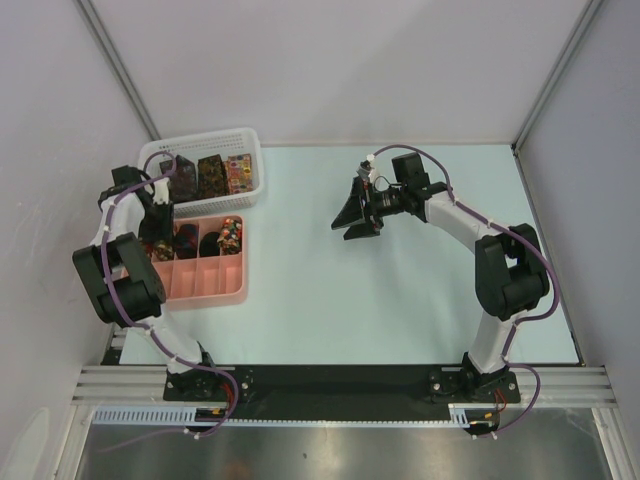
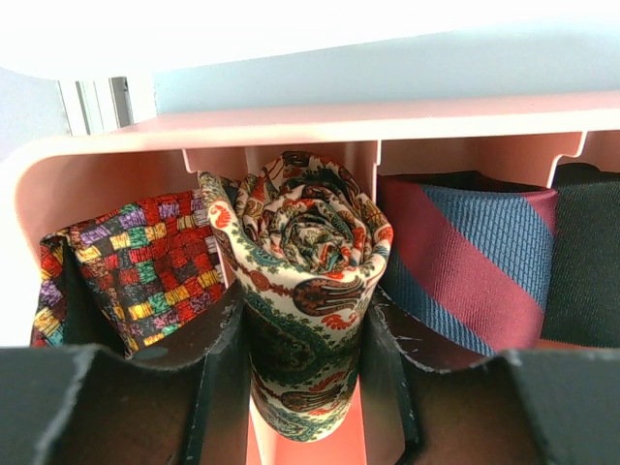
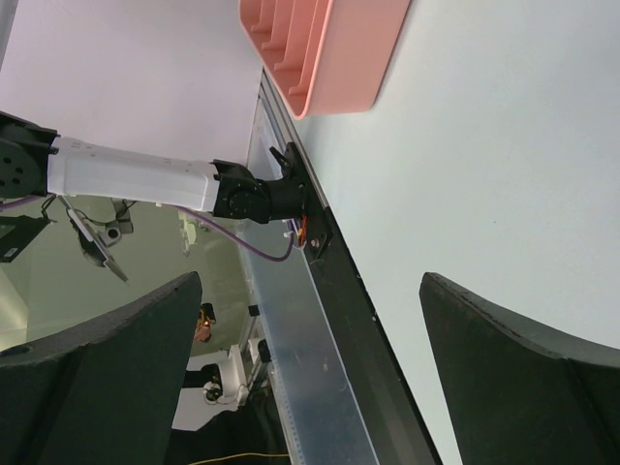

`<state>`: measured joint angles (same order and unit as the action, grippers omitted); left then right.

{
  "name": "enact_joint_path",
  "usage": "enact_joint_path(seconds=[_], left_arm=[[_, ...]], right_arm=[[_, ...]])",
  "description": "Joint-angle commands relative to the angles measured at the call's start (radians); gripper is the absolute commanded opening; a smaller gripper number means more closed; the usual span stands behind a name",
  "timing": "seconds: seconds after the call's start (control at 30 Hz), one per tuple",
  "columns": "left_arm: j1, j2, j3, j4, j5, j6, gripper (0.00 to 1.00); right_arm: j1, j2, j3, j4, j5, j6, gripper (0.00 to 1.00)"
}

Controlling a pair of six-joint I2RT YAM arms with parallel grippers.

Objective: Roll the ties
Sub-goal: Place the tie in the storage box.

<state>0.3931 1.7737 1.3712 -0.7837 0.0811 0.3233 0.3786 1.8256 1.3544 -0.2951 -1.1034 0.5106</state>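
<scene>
My left gripper (image 2: 305, 312) is shut on a rolled cream paisley tie (image 2: 308, 242) standing upright in a compartment of the pink tray (image 2: 387, 124). A multicoloured check tie (image 2: 145, 262) fills the compartment to its left. A maroon-and-blue striped tie (image 2: 465, 257) and a dark one (image 2: 586, 262) lie to its right. In the top view the left gripper (image 1: 160, 243) is over the tray's back-left corner, next to several rolls (image 1: 230, 235). My right gripper (image 1: 352, 213) is open and empty above the middle of the table, as its wrist view (image 3: 308, 286) also shows.
A white mesh basket (image 1: 200, 150) behind the pink tray (image 1: 205, 295) holds several folded ties (image 1: 211, 177). The right wrist view shows the tray (image 3: 320, 58), the left arm's base (image 3: 262, 194) and the table's near edge rail (image 3: 300, 349).
</scene>
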Motion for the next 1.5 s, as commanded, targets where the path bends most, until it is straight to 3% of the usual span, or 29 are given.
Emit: enact_joint_path(seconds=[0.0, 0.3, 0.6, 0.8, 1.17, 1.47], left_arm=[[0.006, -0.002, 0.034, 0.029, -0.012, 0.005, 0.27], [0.004, -0.011, 0.045, 0.024, -0.004, 0.002, 0.47], [0.003, -0.048, 0.054, 0.017, -0.009, -0.004, 0.56], [0.001, -0.057, 0.054, 0.014, -0.014, -0.004, 0.68], [-0.019, -0.128, 0.058, 0.017, -0.015, -0.003, 0.73], [-0.025, -0.191, 0.031, 0.017, -0.023, -0.003, 0.66]], right_arm=[[0.005, -0.017, 0.018, -0.007, 0.0, -0.018, 1.0], [0.005, -0.017, 0.017, -0.01, -0.003, -0.021, 1.0], [0.005, -0.011, 0.018, 0.004, -0.016, -0.011, 1.0], [0.005, -0.011, 0.017, 0.008, -0.018, -0.006, 1.0], [0.009, -0.011, 0.014, 0.016, -0.026, 0.0, 1.0], [0.011, -0.009, 0.012, 0.016, -0.024, 0.0, 1.0]])
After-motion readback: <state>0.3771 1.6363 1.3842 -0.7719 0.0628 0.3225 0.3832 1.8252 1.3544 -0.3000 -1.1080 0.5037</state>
